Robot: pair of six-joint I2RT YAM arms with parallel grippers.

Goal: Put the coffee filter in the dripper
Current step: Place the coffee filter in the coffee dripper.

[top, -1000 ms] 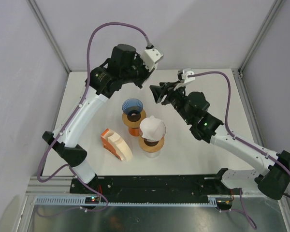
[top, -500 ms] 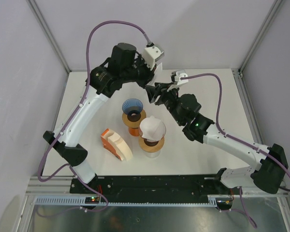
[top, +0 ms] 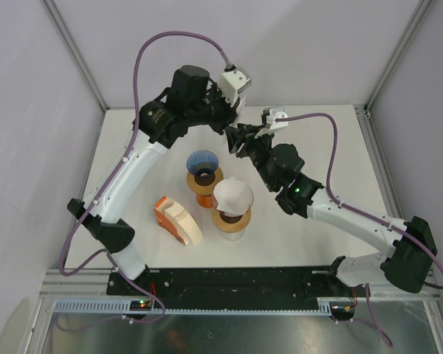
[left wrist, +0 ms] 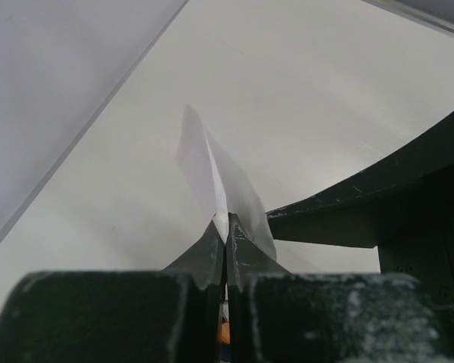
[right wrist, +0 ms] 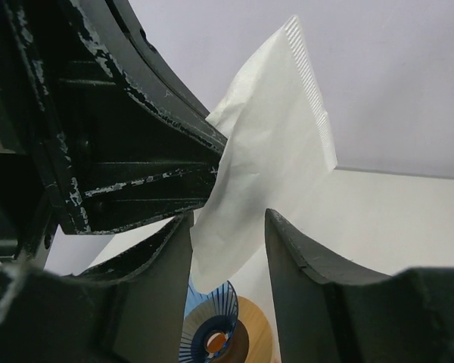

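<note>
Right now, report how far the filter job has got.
Done: one filter is off the stack, pinched in the shut left gripper and held in the air. In hand: the right gripper has its open jaws on either side of the filter's lower edge. Left: seating it in the blue dripper, which sits empty.

Orange box (top: 165,210) on white table (top: 280,243)
</note>
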